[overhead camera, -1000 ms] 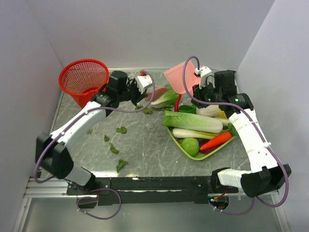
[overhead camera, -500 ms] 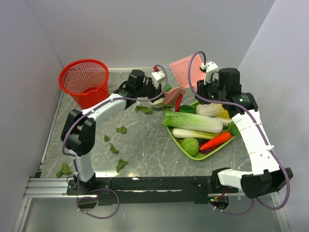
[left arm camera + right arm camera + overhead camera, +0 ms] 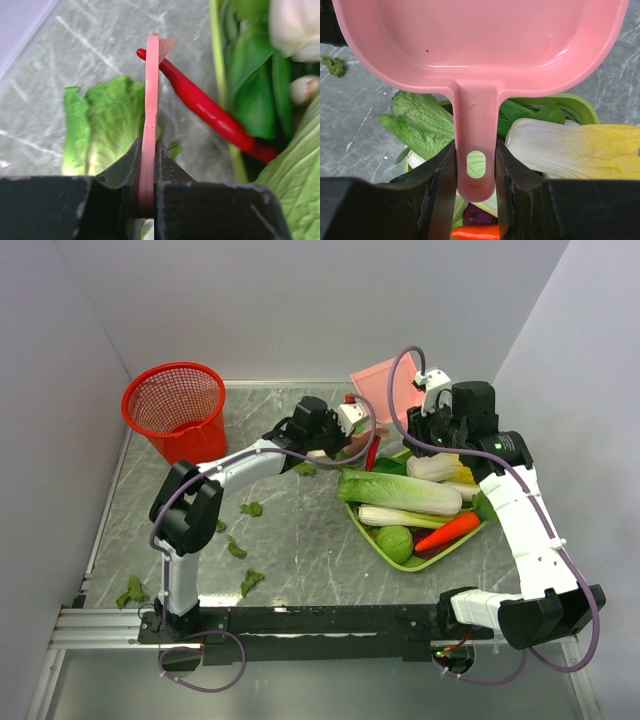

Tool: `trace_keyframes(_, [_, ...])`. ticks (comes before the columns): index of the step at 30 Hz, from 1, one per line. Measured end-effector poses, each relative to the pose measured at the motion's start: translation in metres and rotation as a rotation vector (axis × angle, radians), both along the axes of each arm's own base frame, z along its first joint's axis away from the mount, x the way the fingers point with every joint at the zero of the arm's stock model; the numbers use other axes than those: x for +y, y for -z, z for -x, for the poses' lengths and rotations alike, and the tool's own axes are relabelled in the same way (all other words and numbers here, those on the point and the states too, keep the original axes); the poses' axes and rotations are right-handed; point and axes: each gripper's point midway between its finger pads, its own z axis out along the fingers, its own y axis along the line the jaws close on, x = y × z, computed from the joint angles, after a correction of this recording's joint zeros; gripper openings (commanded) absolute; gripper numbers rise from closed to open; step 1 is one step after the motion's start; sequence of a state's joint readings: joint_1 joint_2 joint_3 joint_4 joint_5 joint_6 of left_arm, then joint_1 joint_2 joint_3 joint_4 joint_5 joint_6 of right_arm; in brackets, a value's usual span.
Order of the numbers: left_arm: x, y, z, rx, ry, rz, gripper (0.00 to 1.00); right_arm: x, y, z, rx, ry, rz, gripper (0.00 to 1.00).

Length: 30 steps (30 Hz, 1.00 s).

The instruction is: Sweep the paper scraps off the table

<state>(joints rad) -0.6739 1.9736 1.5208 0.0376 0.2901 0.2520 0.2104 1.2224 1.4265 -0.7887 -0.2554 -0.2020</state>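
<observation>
Left arm: I find the left end effector (image 3: 148, 165) clamped on a thin pink brush (image 3: 151, 90). The left wrist view shows the brush edge-on, with a finger pressed flat against each side. The bristle end points away from the camera over the worktop (image 3: 300, 540). A pale green lettuce leaf (image 3: 100, 125) lies to its left and a red chilli (image 3: 210, 115) runs off to its right. I cannot tell whether the bristles touch either one.

Right arm: the right end effector (image 3: 476, 172) is closed on the handle of a pink dustpan (image 3: 480, 40), one finger on each side of the handle's hanging hole. The pan faces the wrist camera with its open side up. It is held at the far right of the worktop, above the far end of a lime green tray (image 3: 585, 109). The tray holds toy vegetables, among them a white and yellow cabbage (image 3: 580, 150) and a carrot (image 3: 447, 531).

Task items: the paper scraps (image 3: 252, 508) lie scattered on the left half of the worktop.
- One sits just near of the brush, by the left arm's wrist.
- Several sit in a loose line running towards the near edge.
- One is at the near left corner, close to the metal frame.
- None is in the dustpan.

A red mesh basket (image 3: 175, 405) stands at the far left corner, well apart from the scraps.
</observation>
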Motion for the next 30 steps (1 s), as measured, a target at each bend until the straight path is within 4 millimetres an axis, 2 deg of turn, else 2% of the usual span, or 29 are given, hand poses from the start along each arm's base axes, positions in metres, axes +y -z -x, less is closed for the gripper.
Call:
trace_keyframes(3, [0.01,0.004,0.001,-0.038,-0.007,-0.048,0.01,0.001,0.004,-0.002,0.013,-0.001,0.002,0.0])
trace_keyframes(7, [0.035,0.015,0.02,-0.049,0.006,-0.145,0.01,0.003,0.011,-0.006,0.038,-0.006,0.001,0.0])
trace_keyframes(11, [0.066,0.019,0.049,-0.028,0.024,-0.227,0.01,0.005,0.014,-0.006,0.047,-0.015,-0.006,0.0])
trace_keyframes(14, [0.101,0.026,0.083,0.032,0.028,-0.288,0.01,0.007,0.013,-0.006,0.047,-0.019,-0.013,0.0])
trace_keyframes(17, [0.133,0.018,0.114,0.059,0.02,-0.311,0.01,0.009,0.013,-0.006,0.049,-0.024,-0.025,0.0])
trace_keyframes(21, [0.154,-0.014,0.141,0.018,0.011,-0.278,0.01,0.012,0.013,-0.006,0.049,-0.031,-0.039,0.0])
trace_keyframes(23, [0.158,-0.029,0.142,-0.006,-0.002,-0.255,0.01,0.013,0.014,-0.005,0.052,-0.041,-0.043,0.0])
trace_keyframes(26, [0.169,-0.043,0.13,-0.021,-0.06,-0.243,0.01,0.02,0.015,-0.001,0.041,-0.09,-0.004,0.0])
trace_keyframes(30, [0.208,-0.053,0.102,-0.024,-0.223,-0.256,0.01,0.052,0.027,0.024,0.039,-0.263,0.11,0.0])
